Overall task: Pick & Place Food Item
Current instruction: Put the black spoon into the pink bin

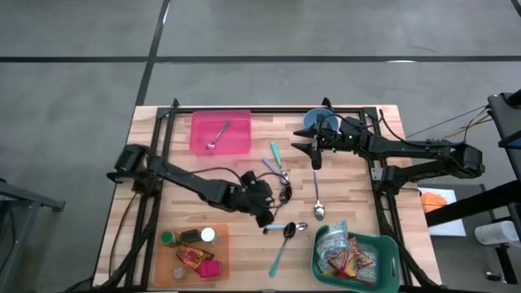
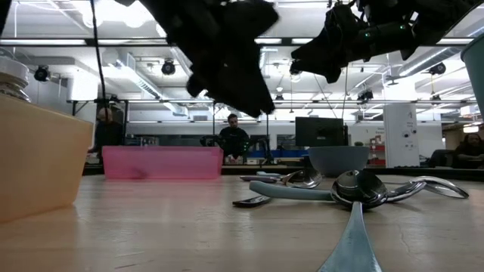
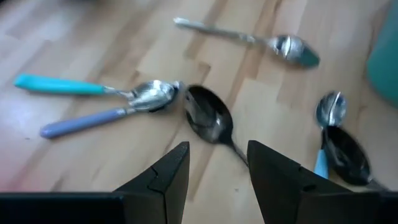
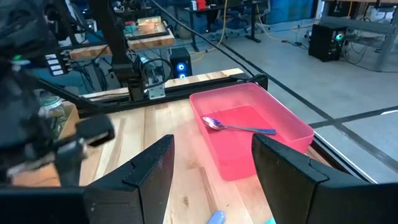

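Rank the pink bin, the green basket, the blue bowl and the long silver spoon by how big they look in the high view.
1. Green basket: clearly the biggest.
2. Pink bin: smaller than the basket.
3. Blue bowl: clearly smaller, partly hidden by the right arm.
4. Long silver spoon: longer than the bowl is wide, but thinnest overall.

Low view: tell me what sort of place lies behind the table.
Probably a robotics lab or workshop: an open hall with ceiling lights, a person seated at a monitor, and more benches behind.
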